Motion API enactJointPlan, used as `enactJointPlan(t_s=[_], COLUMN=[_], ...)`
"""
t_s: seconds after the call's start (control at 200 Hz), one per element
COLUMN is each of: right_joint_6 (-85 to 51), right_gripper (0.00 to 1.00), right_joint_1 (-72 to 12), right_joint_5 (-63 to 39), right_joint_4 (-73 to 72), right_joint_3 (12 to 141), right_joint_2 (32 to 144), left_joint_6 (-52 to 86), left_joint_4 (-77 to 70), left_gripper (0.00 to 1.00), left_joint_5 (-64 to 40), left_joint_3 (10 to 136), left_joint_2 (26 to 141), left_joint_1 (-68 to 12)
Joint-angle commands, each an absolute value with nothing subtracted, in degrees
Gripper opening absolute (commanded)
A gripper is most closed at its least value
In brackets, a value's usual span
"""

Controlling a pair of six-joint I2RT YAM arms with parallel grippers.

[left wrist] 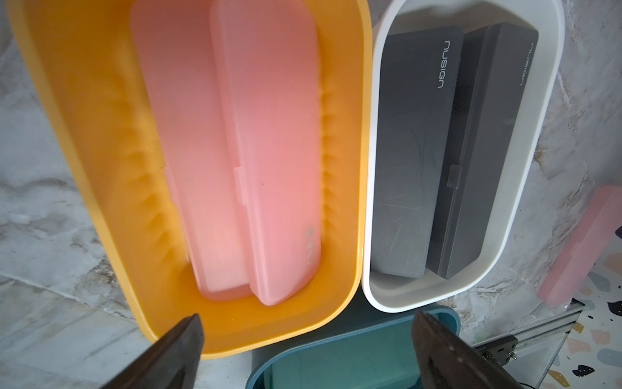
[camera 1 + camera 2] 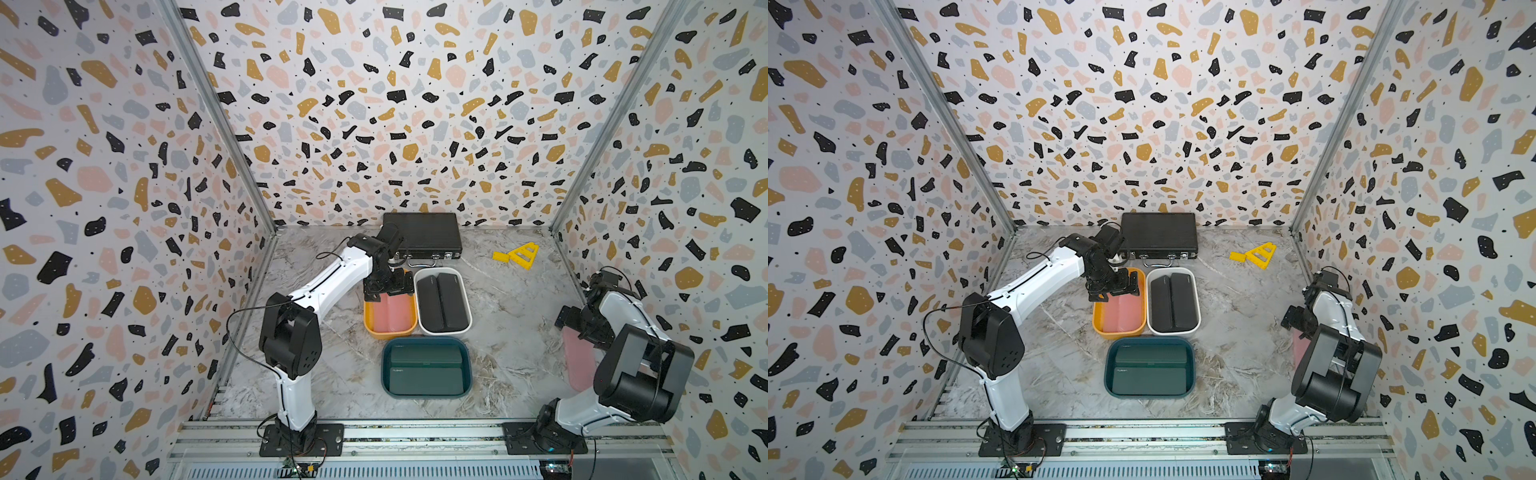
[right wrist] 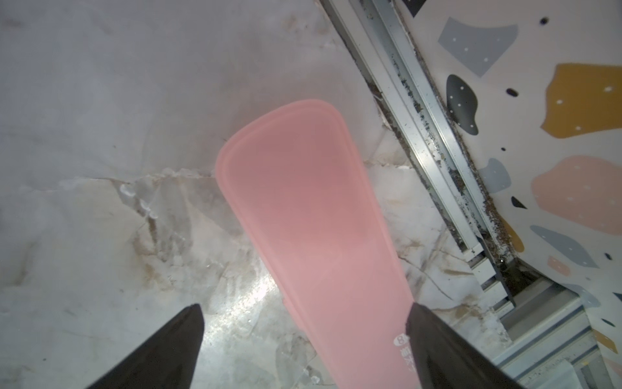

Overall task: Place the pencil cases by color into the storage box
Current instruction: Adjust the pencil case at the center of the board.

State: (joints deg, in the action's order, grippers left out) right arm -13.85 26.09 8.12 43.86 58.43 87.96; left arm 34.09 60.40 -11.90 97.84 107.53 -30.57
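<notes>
one loose pink pencil case [image 3: 303, 208] is shown lying flat on the bench [image 3: 101, 134] at the near right, beneath the right pincer [image 3: 304, 308], whose jaws are spread wide and empty. the left pincer [image 1: 308, 315], likewise released, is held over the yellow tub [image 1: 365, 134], in which two pink cases [image 1: 235, 151] are laid. the loose case is judged light, stiff and slick; a hold across its narrow width at mid-length is advised.

Pink pair [image 2: 390, 312], black pair [image 2: 441, 303], green pair [image 2: 424, 370] tubbed, pink case [image 2: 579, 361] loose
</notes>
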Motion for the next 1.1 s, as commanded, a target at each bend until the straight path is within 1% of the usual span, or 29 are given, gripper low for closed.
enactJointPlan(t_s=[0.0, 0.155, 0.451, 0.606, 1.091], right_joint_6=[-14.9, -15.8, -16.6, -16.9, -16.7], right_gripper=[0.99, 0.99, 0.99, 1.0, 0.99], right_joint_1=[27.6, 29.5, 30.3, 30.3, 30.1], right_joint_5=[7.6, 5.9, 6.2, 4.3, -10.8], right_joint_4=[43.3, 41.8, 40.5, 39.5, 37.9], right_joint_3=[57.7, 56.8, 56.2, 55.9, 56.1], right_joint_2=[88.3, 89.5, 93.5, 95.1, 99.6], left_joint_6=[34.7, 34.7, 34.9, 34.9, 34.9], left_joint_4=[61.3, 61.6, 62.4, 62.9, 63.6], left_gripper=[1.0, 1.0, 1.0, 1.0, 1.0], left_joint_5=[-12.6, -12.5, -11.9, -11.6, -11.1], left_joint_3=[97.6, 97.7, 98.2, 98.8, 99.7], left_joint_2=[106.7, 107.1, 107.7, 108.4, 109.2], left_joint_1=[-30.8, -30.8, -30.8, -30.8, -30.8])
